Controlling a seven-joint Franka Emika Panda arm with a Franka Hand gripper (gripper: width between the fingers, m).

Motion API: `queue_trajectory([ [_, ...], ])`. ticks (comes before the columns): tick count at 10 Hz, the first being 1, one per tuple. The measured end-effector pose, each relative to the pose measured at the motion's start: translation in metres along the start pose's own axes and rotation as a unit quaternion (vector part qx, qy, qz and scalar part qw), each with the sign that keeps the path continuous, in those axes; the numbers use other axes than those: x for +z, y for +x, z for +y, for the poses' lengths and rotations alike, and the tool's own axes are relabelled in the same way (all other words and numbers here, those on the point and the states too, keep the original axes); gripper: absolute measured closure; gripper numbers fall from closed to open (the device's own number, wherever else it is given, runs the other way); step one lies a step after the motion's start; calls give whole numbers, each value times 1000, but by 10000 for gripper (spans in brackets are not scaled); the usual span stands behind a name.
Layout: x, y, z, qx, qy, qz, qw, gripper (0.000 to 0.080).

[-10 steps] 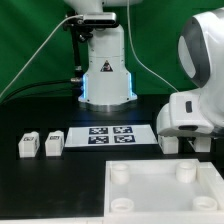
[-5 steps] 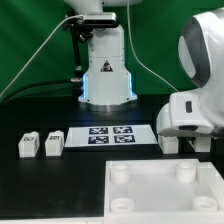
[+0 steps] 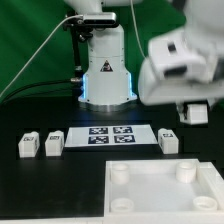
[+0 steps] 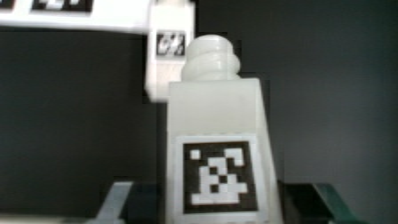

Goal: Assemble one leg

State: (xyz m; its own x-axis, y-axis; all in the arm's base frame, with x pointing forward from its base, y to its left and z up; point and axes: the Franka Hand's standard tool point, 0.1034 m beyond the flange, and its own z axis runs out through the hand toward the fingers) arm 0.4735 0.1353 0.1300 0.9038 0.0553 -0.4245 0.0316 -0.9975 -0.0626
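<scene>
Wrist view, leg: it sat gripped between two dark fingers, tag face toward the camera, with a rounded peg on its free end.
End effector: it was clenched on the leg's two sides at the end away from the peg, one finger showing on each flank.
Change: half a second earlier the arm had crouched low at the exterior view's right, past the marker board's end. Now it was raised and motion-blurred, with the end effector clear of the surface.
Neighbouring leg: it stayed lying just beside the marker board, now uncovered by the arm's rise.
Two spare legs: they were unmoved at the exterior view's left.
Panel: it lay flat in the foreground, and the round sockets in view were bare.
Meaning: the pick-up looked done. Carrying the leg to a socket and seating its peg seemed to remain.
Risk: a tilted grip could make the peg miss its socket.
</scene>
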Motion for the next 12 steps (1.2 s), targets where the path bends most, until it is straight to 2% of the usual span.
queue_trajectory([
  [1, -12, -12, 2, 1, -2, 43, 999, 506],
  [2, -12, -7, 0, -1, 0, 104, 995, 506],
  [3, -9, -8, 1, -2, 1, 130, 992, 506],
  [5, -17, 1, 2, -10, 5, 219, 976, 506],
  [7, -69, 34, 22, -38, 8, 317, 948, 506],
  [8, -92, 56, 28, -43, 8, 386, 921, 506],
  [9, -97, 66, 29, -45, 6, 436, 899, 506],
  [10, -92, 62, 29, -46, 4, 459, 887, 506],
  [11, -94, 62, 31, -44, 3, 495, 868, 506],
  [12, -94, 63, 34, -41, 2, 548, 836, 506],
])
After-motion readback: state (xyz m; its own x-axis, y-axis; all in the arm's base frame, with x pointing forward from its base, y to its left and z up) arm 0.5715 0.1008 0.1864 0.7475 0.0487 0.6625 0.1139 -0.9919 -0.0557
